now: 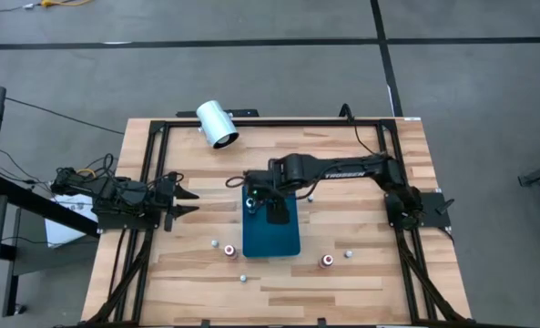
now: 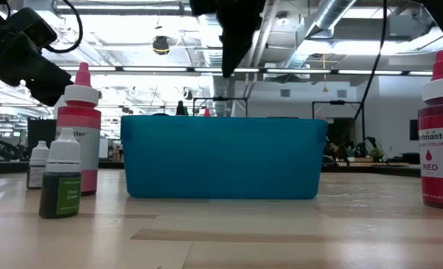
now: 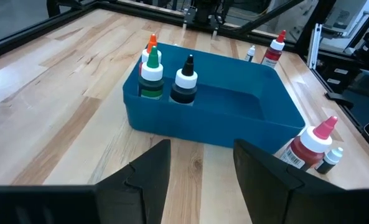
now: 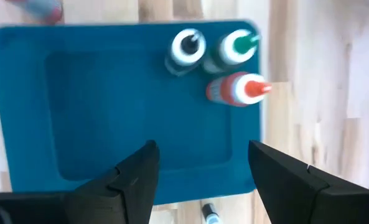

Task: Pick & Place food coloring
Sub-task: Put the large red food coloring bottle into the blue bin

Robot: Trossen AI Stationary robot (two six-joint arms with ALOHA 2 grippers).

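Note:
A blue tray (image 1: 271, 232) lies mid-table. Three food coloring bottles stand in its far left corner (image 1: 252, 198): in the right wrist view they are black-tipped (image 4: 187, 46), green-tipped (image 4: 236, 46) and orange-tipped (image 4: 240, 90). Other bottles stand on the table: a red one (image 1: 229, 249) and a small one (image 1: 214, 243) left of the tray, and a red one (image 1: 326, 261) and a small one (image 1: 349, 253) to its right. My right gripper (image 4: 203, 174) hangs open and empty above the tray (image 1: 275, 211). My left gripper (image 1: 183, 202) waits open at the table's left (image 3: 201, 168).
A large white cylinder (image 1: 218, 124) lies at the far edge. One small bottle (image 1: 243, 277) stands near the front edge. A black frame (image 1: 151, 182) runs along the table's sides. In the low view a red bottle (image 2: 81, 127) and a green one (image 2: 60, 175) stand left of the tray.

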